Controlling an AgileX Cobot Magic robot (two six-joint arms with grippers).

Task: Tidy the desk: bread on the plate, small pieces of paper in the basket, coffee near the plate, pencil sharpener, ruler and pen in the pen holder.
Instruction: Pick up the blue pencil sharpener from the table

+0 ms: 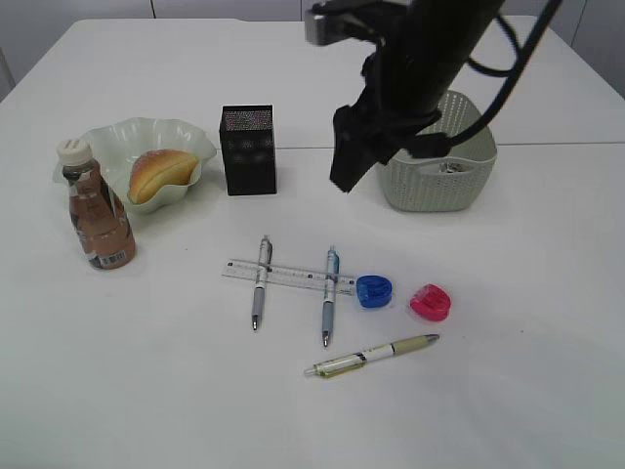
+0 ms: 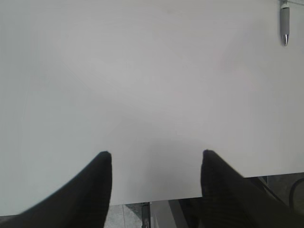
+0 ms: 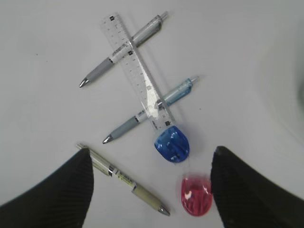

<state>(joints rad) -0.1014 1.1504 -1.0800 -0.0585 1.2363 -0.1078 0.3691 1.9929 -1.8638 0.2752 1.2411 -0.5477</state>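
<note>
It looks like a lab or test room: a bare white table (image 1: 146, 391) under a black robot arm (image 1: 420, 68), pale plain wall panels (image 1: 225, 8) at the far side, staged stationery and snacks laid out.

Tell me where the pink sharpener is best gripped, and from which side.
Grip the pink sharpener across its narrow width, coming straight down from above. It lies flat on the table, apart from the blue sharpener and the green pen, so both its long sides look clear for the open right tool.
</note>
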